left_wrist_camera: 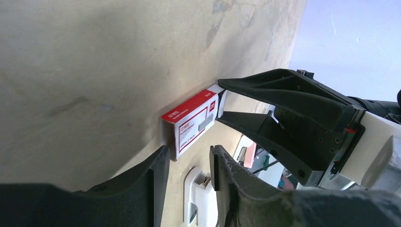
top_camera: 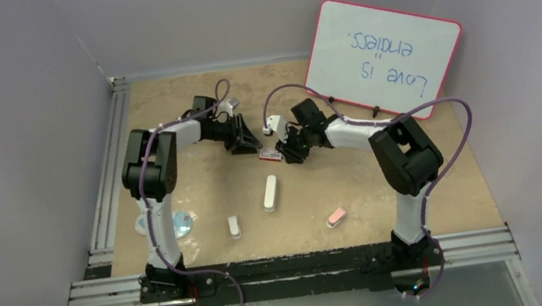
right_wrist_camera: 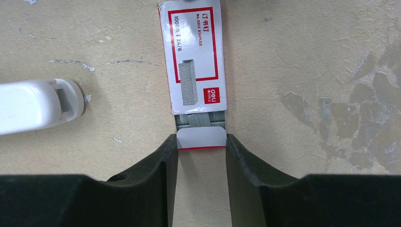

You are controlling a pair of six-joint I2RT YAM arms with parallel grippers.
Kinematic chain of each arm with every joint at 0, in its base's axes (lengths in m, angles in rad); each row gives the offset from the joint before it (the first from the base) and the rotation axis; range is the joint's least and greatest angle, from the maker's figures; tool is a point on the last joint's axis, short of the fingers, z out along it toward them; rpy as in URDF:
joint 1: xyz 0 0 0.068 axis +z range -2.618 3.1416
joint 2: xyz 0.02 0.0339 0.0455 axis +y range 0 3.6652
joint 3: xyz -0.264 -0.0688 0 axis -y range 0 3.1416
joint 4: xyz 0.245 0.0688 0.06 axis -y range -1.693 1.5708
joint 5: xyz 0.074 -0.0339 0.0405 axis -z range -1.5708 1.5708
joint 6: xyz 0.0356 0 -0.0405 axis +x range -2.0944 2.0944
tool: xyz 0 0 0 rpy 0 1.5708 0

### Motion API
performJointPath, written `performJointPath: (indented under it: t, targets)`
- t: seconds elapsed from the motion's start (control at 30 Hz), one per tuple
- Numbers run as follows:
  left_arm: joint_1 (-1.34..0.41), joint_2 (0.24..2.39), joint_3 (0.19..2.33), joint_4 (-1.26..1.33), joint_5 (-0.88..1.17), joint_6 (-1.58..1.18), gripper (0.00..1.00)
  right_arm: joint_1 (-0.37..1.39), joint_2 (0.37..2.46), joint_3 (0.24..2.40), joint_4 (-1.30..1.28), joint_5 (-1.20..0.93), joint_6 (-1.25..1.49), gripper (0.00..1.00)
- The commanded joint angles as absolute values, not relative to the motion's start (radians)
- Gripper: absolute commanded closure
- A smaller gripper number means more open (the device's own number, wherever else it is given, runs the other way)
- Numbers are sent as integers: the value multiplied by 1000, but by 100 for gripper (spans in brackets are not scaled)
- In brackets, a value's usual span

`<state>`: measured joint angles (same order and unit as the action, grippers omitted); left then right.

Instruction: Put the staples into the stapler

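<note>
Your box of staples (right_wrist_camera: 196, 56) lies flat on the desk (right_wrist_camera: 307, 56), label up: a white face with a red border and a drawing of a staple block. Its inner tray sticks partway out toward your right hand (right_wrist_camera: 202, 140), baring a row of silvery staples (right_wrist_camera: 201, 120) in the gap. The tray's white end flap sits pinched between that hand's fingers. The box's other end points at your left hand (left_wrist_camera: 189, 151), just ahead of its parted fingertips, not between them. The white stapler (right_wrist_camera: 38, 109) lies flat near your right hand, off to one side. The pink stapler (top_camera: 336, 216) lies well apart from both hands.
</note>
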<state>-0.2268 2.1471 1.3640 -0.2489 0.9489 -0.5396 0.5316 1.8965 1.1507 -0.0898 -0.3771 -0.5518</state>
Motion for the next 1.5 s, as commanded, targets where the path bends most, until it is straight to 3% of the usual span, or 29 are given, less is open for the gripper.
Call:
performJointPath:
  t: [0.0, 0.2, 0.47, 0.87, 1.47]
  targets:
    - [-248, 2165, 1377, -180, 968, -584, 62, 534, 1904, 1145, -100, -353, -572, 66]
    - [-262, 2189, 1376, -165, 990, -595, 77, 534, 1907, 1150, -100, -351, -569, 66]
    - [-264, 2199, 1380, -181, 985, -586, 75, 534, 1911, 1149, -94, -349, -565, 66]
    - [-268, 2194, 1369, -189, 948, -554, 100, 534, 1906, 1144, -94, -350, -563, 65]
    - [-193, 2132, 1405, -326, 819, -364, 100, 535, 1881, 1121, -110, -357, -581, 72]
